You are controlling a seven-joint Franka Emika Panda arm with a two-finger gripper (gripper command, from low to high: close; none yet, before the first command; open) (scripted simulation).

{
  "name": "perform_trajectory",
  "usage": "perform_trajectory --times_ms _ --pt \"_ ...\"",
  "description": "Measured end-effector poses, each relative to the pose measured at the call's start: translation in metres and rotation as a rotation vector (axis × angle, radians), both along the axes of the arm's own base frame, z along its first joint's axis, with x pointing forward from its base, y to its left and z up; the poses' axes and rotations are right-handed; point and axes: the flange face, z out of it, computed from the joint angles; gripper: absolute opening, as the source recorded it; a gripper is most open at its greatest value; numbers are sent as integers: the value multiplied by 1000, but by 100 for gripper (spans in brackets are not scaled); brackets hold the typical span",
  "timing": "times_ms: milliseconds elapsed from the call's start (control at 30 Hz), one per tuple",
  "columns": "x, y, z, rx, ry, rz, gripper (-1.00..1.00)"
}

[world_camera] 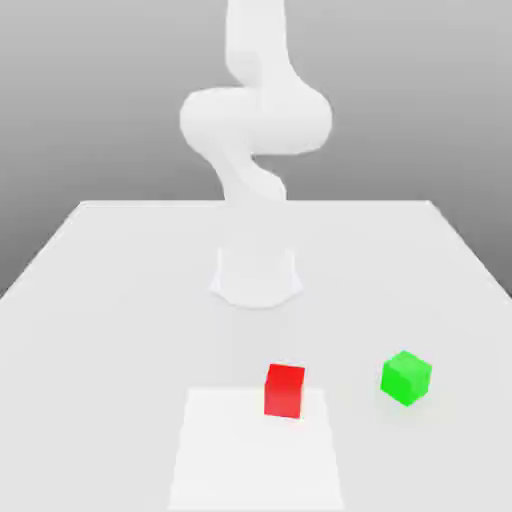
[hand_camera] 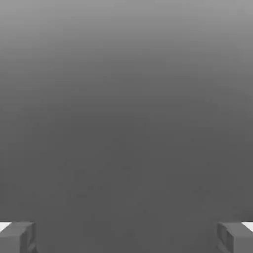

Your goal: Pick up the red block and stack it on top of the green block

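The red block point(world_camera: 285, 390) rests on the white table, on the far edge of a paler square patch point(world_camera: 255, 455). To the exterior view's right of it, a short gap away, sits the green block point(world_camera: 405, 378), turned slightly at an angle. Neither block touches the other. In the hand view, my gripper point(hand_camera: 126, 238) is open: its two grey fingertips point(hand_camera: 19, 237) stand far apart with nothing between them, and only a plain grey backdrop lies beyond.
The arm's round base point(world_camera: 256, 275) stands mid-table behind the blocks, and the white arm point(world_camera: 255, 120) rises from it and bends upward out of frame. The table point(world_camera: 110, 300) spreads wide on both sides, its far edge behind the base.
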Motion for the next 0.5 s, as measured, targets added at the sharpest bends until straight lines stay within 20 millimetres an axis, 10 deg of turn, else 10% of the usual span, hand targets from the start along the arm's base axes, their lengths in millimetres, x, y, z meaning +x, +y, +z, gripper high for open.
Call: perform_trajectory --times_ms 267,500 --pt "45 19 -199 51 298 -49 0" --pt "2 33 -377 57 585 -115 0"
